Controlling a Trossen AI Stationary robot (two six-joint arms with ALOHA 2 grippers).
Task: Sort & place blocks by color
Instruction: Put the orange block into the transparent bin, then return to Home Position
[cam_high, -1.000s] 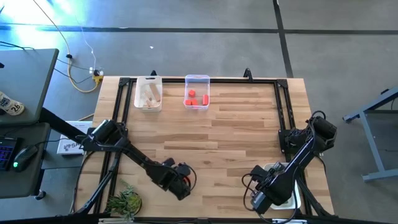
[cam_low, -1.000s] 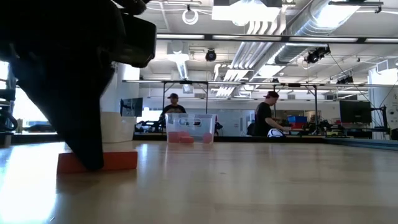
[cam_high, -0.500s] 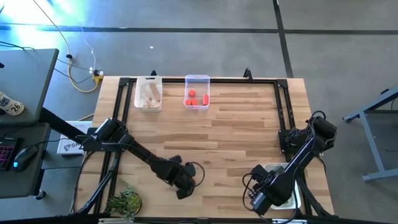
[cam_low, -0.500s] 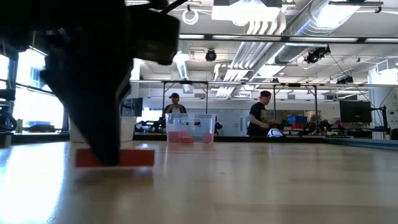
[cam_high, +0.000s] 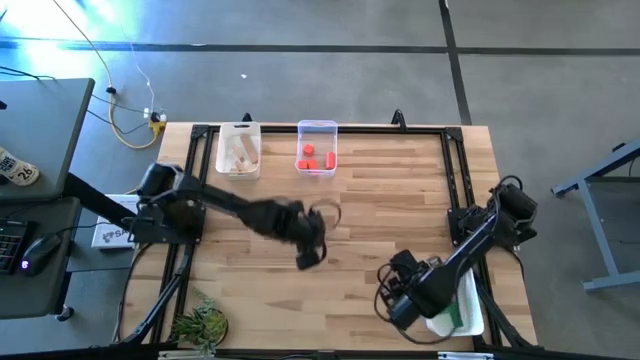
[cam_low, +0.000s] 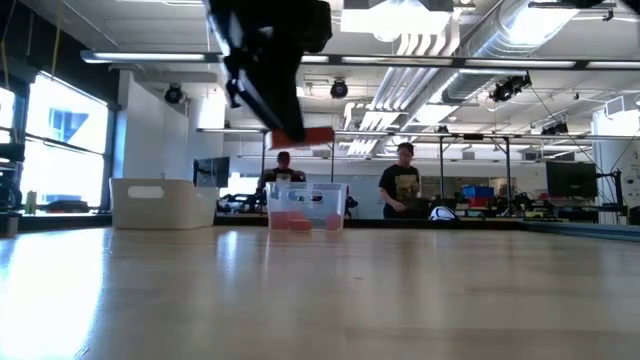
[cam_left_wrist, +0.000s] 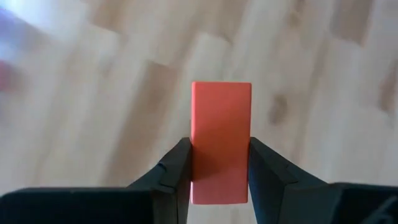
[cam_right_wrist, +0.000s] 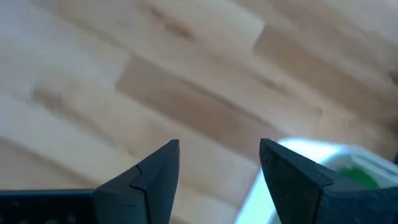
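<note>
Red bar lifted over mid-table

Left gripper has its jaws clenched on a red-orange bar, held above the table near the centre of the high frame. Right gripper, jaws released and empty, hovers at lower right beside a white tub.

1. Between your left gripper's black fingers you see a red-orange block.
2. Beneath it, the table is pale striped wood.
3. By your right gripper, a white tub holds green.
4. The clear tub ahead holds red-orange pieces.
</note>
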